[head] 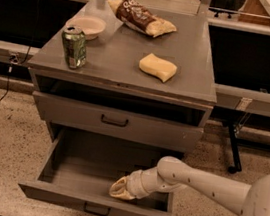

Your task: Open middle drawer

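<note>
**Speckled floor (8, 141), grey cabinet (193, 58): middle drawer drawn out**

The middle drawer (82, 170) stands well out beneath the top drawer (68, 113); the gripper (121, 190) lies inside it, near the front wall; whether it is apart or together cannot be told; nothing else shows in the drawer. By judgement it is stiff sheet metal, fairly heavy, sliding straight; the bar handle (96, 209) is the sound hold. On top: a bowl (87, 24), seemingly empty; a can (74, 46); a bag (140, 19); a sponge (157, 67).

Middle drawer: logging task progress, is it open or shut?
Open. The middle drawer is pulled far out, its grey interior exposed, with the gripper down inside it near the front.
</note>
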{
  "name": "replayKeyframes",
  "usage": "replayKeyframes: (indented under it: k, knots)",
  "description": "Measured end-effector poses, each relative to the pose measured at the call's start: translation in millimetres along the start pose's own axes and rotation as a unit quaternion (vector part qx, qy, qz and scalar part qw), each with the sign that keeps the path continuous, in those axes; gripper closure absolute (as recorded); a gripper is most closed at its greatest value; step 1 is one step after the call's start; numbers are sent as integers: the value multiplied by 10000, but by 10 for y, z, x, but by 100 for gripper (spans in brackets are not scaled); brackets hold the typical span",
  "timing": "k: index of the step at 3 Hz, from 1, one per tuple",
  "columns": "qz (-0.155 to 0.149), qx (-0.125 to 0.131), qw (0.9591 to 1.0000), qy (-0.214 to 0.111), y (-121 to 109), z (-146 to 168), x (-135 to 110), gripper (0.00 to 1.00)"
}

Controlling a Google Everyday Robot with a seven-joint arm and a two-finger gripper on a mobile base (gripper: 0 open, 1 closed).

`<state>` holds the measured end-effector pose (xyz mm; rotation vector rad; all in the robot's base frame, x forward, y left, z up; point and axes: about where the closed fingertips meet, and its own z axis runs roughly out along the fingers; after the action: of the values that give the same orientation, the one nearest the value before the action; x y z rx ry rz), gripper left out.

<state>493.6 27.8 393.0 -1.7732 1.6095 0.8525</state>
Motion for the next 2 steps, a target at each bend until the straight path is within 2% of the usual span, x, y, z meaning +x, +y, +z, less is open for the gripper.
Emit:
replayKeyframes:
  k: [1, 2]
  knots:
    - [-284, 49, 9996, -1, 139, -230, -241, 100]
    - [-537, 189, 9984, 49, 159, -489, -440, 100]
